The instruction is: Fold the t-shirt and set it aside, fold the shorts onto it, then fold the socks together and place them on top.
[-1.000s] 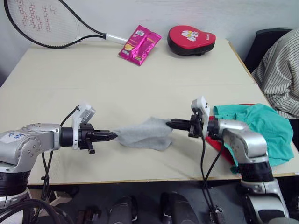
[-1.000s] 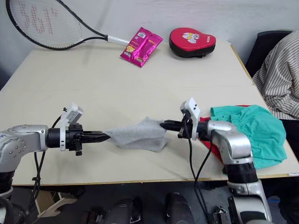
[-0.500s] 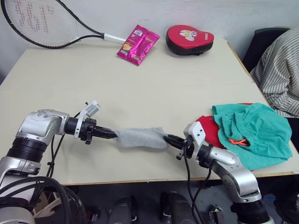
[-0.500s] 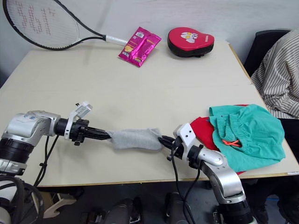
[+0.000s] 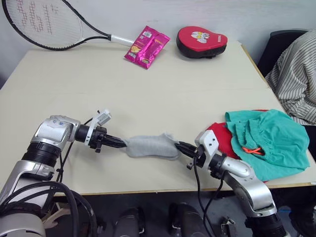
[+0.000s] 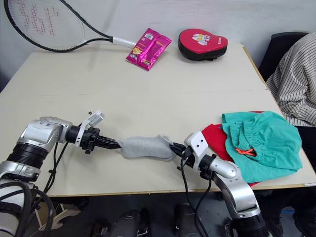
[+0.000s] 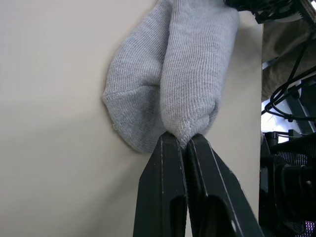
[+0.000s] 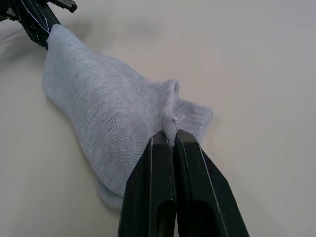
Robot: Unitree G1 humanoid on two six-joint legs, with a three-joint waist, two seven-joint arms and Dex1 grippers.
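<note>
Socks (image 5: 150,146) lie stretched out flat near the front edge of the tabletop (image 5: 148,94), held at both ends. The left gripper (image 5: 123,144) has its jaws pressed together on one end of the grey cloth, and the right gripper (image 5: 178,146) pinches the other end the same way. To the robot's right, the shorts (image 5: 266,140) sit bunched on top of the t-shirt (image 5: 220,138), whose red edge shows just beside the right gripper. At the far edge lie a tennis racket (image 5: 44,24), a pink snack packet (image 5: 146,46) and a red padded mitt (image 5: 201,41). A person's striped sleeve (image 5: 295,74) shows beside the tabletop.
</note>
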